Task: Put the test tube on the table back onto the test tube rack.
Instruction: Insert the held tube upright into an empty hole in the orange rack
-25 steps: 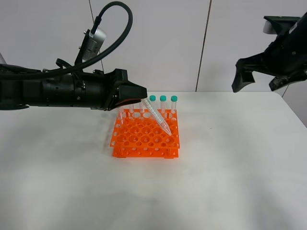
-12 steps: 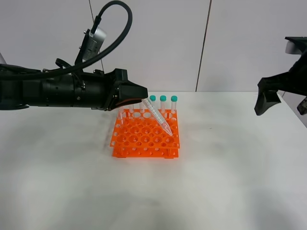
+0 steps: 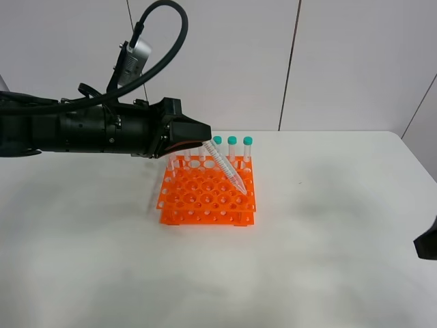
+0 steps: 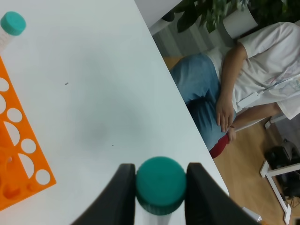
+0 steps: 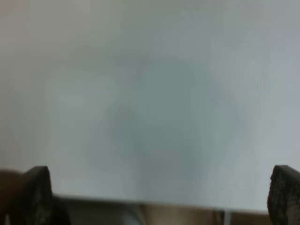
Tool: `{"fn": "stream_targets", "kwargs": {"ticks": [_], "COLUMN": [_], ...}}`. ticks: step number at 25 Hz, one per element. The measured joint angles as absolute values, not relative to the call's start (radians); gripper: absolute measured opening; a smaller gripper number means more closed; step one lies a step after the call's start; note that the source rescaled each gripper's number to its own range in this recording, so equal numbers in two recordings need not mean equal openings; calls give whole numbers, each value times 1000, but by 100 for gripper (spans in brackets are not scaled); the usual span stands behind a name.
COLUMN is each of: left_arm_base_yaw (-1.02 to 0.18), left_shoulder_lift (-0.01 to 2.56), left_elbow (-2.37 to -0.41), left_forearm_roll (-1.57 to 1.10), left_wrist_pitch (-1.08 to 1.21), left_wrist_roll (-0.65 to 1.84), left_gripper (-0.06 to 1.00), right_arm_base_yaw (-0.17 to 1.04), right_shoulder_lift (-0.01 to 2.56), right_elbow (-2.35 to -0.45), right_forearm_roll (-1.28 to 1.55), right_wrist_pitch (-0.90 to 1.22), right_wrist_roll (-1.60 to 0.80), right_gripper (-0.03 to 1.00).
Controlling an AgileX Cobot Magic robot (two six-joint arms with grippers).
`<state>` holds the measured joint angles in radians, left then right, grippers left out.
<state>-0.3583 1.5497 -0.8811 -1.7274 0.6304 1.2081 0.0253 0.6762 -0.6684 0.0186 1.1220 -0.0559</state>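
Note:
My left gripper (image 3: pixel 201 141) is shut on the test tube (image 3: pixel 224 168) just below its teal cap. The clear tube hangs tilted over the orange test tube rack (image 3: pixel 198 203), its pointed tip low over the rack's right side; I cannot tell whether it sits in a hole. In the left wrist view the cap (image 4: pixel 161 183) is pinched between two black fingers (image 4: pixel 123 194), with the rack's edge (image 4: pixel 16 154) beside it. My right gripper (image 5: pixel 161 197) is wide open over the bare table (image 5: pixel 150 93), holding nothing; only a dark corner of it (image 3: pixel 427 247) shows at the right edge.
Three capped tubes (image 3: pixel 232 145) stand in the rack's back row, and one cap (image 4: pixel 12 22) shows in the left wrist view. The white table (image 3: pixel 328 232) spreads around the rack. A seated person (image 4: pixel 243 79) is beyond the table's edge.
The right arm has dropped from the upper right to the lower right edge of the high view. The left arm and the tube have not moved.

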Motion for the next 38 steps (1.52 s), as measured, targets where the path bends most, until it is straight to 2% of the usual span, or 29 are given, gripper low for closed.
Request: {"fn": "stream_targets", "kwargs": {"ticks": [7, 15, 38], "left_arm_base_yaw": [-358, -358, -358], "left_shoulder_lift": [1550, 1550, 1550], "left_elbow": [-881, -881, -881], "left_forearm_roll": [-1727, -1727, -1727], "left_wrist_pitch": [634, 638, 638], "left_wrist_roll": [1208, 1208, 1224], "left_gripper": [0, 0, 0], "right_arm_base_yaw": [25, 25, 26], "right_shoulder_lift": [243, 16, -6], "right_elbow": [-505, -501, -501], "right_forearm_roll": [54, 54, 63], "right_wrist_pitch": [1038, 1033, 1033], "right_wrist_roll": [-52, -52, -49], "right_gripper": [100, 100, 100]}}
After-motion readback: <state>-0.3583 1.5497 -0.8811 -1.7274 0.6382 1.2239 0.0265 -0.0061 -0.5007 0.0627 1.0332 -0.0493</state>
